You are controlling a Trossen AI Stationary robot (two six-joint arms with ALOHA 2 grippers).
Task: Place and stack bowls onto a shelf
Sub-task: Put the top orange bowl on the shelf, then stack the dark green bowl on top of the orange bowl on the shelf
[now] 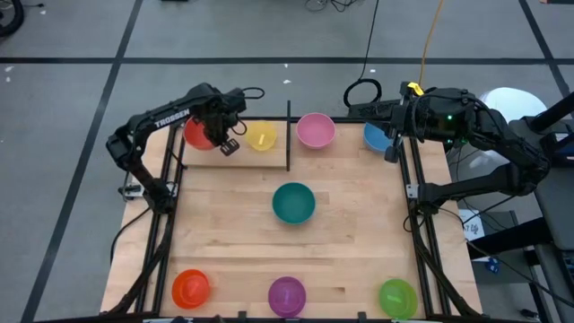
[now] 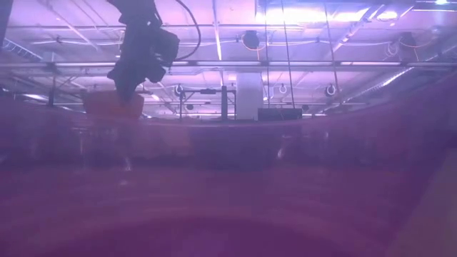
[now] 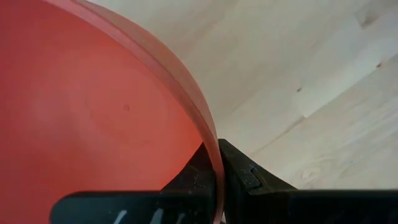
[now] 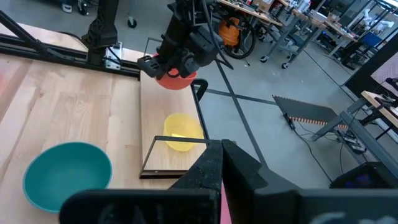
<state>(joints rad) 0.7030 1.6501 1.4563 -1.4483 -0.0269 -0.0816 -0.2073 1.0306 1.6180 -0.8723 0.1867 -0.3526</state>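
Note:
My left gripper (image 1: 213,136) is shut on the red bowl (image 1: 197,133) over the left end of the shelf (image 1: 336,154), a light plank framed in black rods. The yellow bowl (image 1: 261,136) sits on the plank left of the upright divider (image 1: 288,135). The pink bowl (image 1: 316,130) and the blue bowl (image 1: 375,137) sit to the divider's right. My right gripper (image 1: 392,135) is shut beside the blue bowl at the table's far right corner, with nothing seen between its fingers (image 4: 211,168). The teal bowl (image 1: 293,202) rests mid-table. My left gripper pinches the red bowl's rim (image 3: 210,146), one finger inside the bowl and one outside. The fingers come from above, pointing down. The bowl sits mouth up under the gripper (image 4: 174,78); I cannot tell whether its base touches the plank.
The orange bowl (image 1: 191,288), purple bowl (image 1: 287,294) and green bowl (image 1: 397,297) stand along the near edge. Black frame rails (image 1: 414,193) run down both table sides. Bare wood lies around the teal bowl. A purple blur fills most of the low view.

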